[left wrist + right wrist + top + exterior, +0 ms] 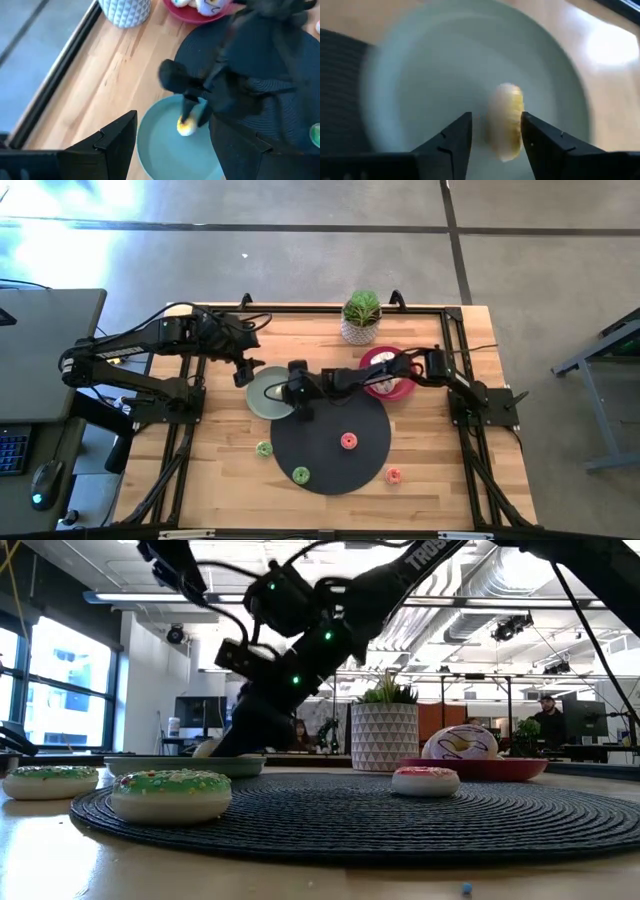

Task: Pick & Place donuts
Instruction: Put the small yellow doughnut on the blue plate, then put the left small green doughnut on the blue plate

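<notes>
My right gripper (297,402) reaches across the table and points down over the sage-green plate (262,393). Its fingers are open (496,116) on either side of a small yellow donut (506,122), which stands on edge at the plate's surface (185,127). My left gripper (243,372) hovers open above the plate's far-left rim (175,130) and holds nothing. A pink donut (348,441) and a green donut (301,475) lie flat on the black round mat (330,450). Another green donut (264,448) and an orange one (393,475) lie on the wood. My right gripper comes at the yellow donut from above, pointing down. The donut sits on edge close against one finger (532,137), and a gap shows between it and the other finger (462,137). Whether any finger touches it, I cannot tell.
A pink-red plate (372,358) with larger iced donuts (460,743) sits at the far right of the mat. A potted plant (361,315) stands at the far edge. The two grippers are close together over the sage-green plate. Bare wood lies near the table's near-left corner.
</notes>
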